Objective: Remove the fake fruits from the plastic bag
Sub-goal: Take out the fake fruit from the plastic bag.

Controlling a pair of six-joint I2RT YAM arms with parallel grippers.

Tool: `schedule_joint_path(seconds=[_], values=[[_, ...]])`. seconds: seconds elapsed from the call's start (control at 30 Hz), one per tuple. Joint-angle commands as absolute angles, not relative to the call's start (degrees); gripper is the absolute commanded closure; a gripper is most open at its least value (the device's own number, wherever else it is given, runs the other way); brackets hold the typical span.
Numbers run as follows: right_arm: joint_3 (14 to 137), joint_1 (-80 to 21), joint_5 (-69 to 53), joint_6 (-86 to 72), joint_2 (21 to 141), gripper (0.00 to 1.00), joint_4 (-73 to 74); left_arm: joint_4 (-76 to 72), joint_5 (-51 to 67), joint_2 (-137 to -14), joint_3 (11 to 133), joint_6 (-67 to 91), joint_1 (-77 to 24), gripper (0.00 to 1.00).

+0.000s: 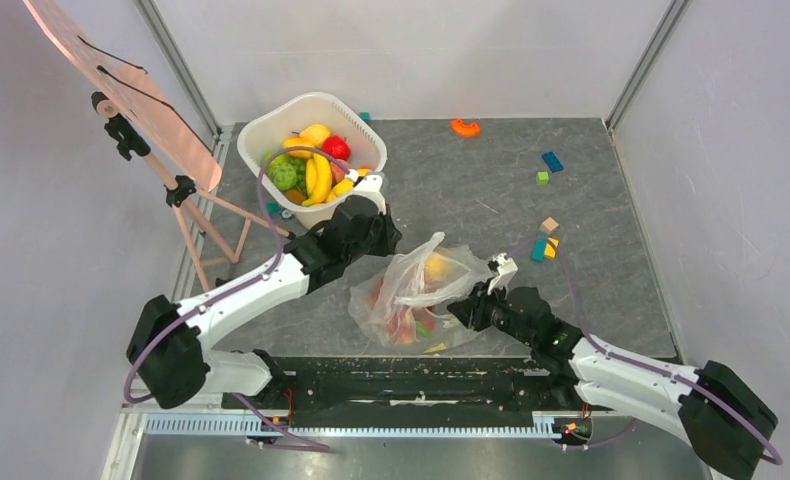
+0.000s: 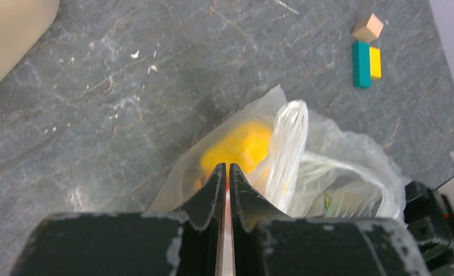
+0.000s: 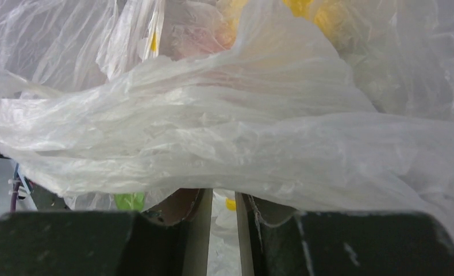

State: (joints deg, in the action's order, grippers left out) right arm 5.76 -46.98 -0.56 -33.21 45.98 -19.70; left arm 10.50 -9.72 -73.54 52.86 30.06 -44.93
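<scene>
The plastic bag [image 1: 416, 295] lies crumpled on the grey table near the front middle. Through it show a round yellow fruit [image 1: 436, 268] and red and pink fruits [image 1: 401, 325]. My left gripper [image 1: 389, 240] is at the bag's upper left edge. In the left wrist view it [image 2: 225, 168] is shut, with nothing in the slit, just before the yellow fruit [image 2: 236, 146]. My right gripper [image 1: 458, 305] is at the bag's right side. In the right wrist view the bag [image 3: 224, 126] drapes over its tips [image 3: 224, 192], with film between the narrow jaws.
A white tub [image 1: 271, 115] at the back left holds bananas, green fruits and a red one. Toy blocks [image 1: 546, 245] lie right of the bag, with more blocks [image 1: 552, 161] and an orange piece [image 1: 465, 127] further back. A pink easel [image 1: 121, 90] stands at the left.
</scene>
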Motion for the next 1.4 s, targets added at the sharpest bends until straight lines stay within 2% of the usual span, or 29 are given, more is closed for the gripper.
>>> schedule_joint_path(seconds=[0.0, 0.37, 0.6, 0.87, 0.97, 1.1, 1.27, 1.37], values=[[8.28, -47.57, 2.67, -35.4, 50.48, 0.76, -29.04, 5.39, -7.63, -78.91, 57.07, 27.54, -43.04, 0.9], [13.33, -47.56, 7.34, -34.74, 61.21, 0.72, -30.05, 1.5, -5.75, -96.52, 67.24, 28.23, -41.49, 0.95], [14.69, -47.53, 7.77, -34.06, 64.55, 0.72, -30.5, 0.81, -6.13, -104.01, 73.46, 26.71, -41.23, 0.92], [14.89, -47.46, 8.52, -32.65, 65.26, 0.69, -29.98, 1.44, -6.08, -110.3, 74.54, 28.42, -40.08, 0.88], [15.02, -47.38, 9.02, -32.2, 65.73, 0.65, -30.05, 1.55, -5.21, -111.26, 73.82, 29.45, -40.01, 0.8], [15.68, -47.23, 9.29, -31.02, 66.98, 0.58, -30.14, 0.85, -2.15, -111.88, 72.25, 30.5, -39.99, 0.78], [16.65, -46.78, 9.65, -29.46, 68.96, 0.47, -30.79, -1.83, 2.41, -111.75, 68.83, 32.12, -40.08, 0.81], [17.3, -46.43, 9.99, -28.66, 69.84, 0.41, -31.29, -3.14, 4.28, -111.4, 66.63, 32.78, -40.17, 0.88]])
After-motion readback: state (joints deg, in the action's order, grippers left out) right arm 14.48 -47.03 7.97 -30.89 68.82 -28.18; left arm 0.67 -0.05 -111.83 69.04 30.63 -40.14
